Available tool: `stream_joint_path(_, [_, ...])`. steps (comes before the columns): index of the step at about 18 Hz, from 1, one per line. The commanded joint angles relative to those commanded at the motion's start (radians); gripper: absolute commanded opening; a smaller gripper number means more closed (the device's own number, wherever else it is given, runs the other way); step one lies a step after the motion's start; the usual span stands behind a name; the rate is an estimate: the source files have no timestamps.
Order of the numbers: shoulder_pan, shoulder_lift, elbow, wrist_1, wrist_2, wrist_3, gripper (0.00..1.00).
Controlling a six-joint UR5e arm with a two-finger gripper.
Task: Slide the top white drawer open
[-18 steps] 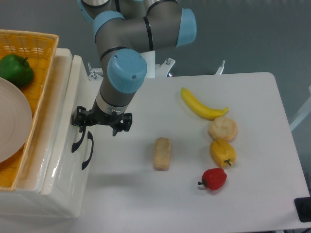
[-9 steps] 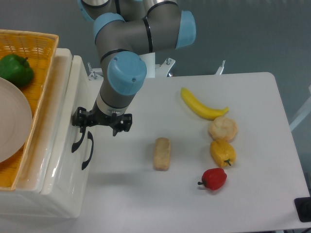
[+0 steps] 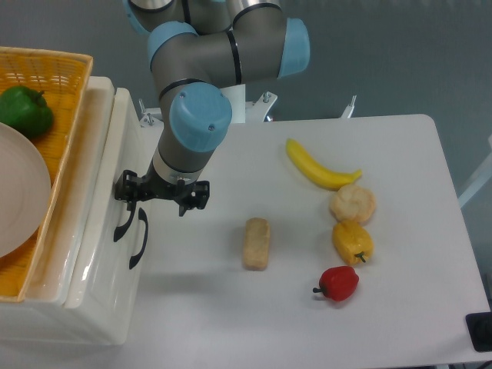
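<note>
The white cabinet stands at the left edge, seen from above. The top white drawer [image 3: 104, 231] shows as a glossy white front with a black curved handle [image 3: 122, 224]. The lower drawer's handle [image 3: 140, 239] sits just to its right. My gripper [image 3: 156, 206] hangs by the upper ends of the two handles with its jaws apart. Its left finger [image 3: 131, 204] is at the top of the upper drawer's handle, and I cannot tell whether it touches it. The right finger [image 3: 183, 207] is over the table and holds nothing.
A yellow wicker basket [image 3: 65, 69] with a green pepper [image 3: 24, 110] and a white plate [image 3: 19, 200] rests on the cabinet. On the table lie a bread piece [image 3: 256, 243], a banana [image 3: 319, 167], a bun [image 3: 353, 204], a yellow pepper [image 3: 352, 241] and a red pepper [image 3: 338, 283].
</note>
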Motion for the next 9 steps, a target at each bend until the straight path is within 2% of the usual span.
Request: stream_joint_path(9, [0.0,0.002,0.006,0.002,0.023,0.003,1.0])
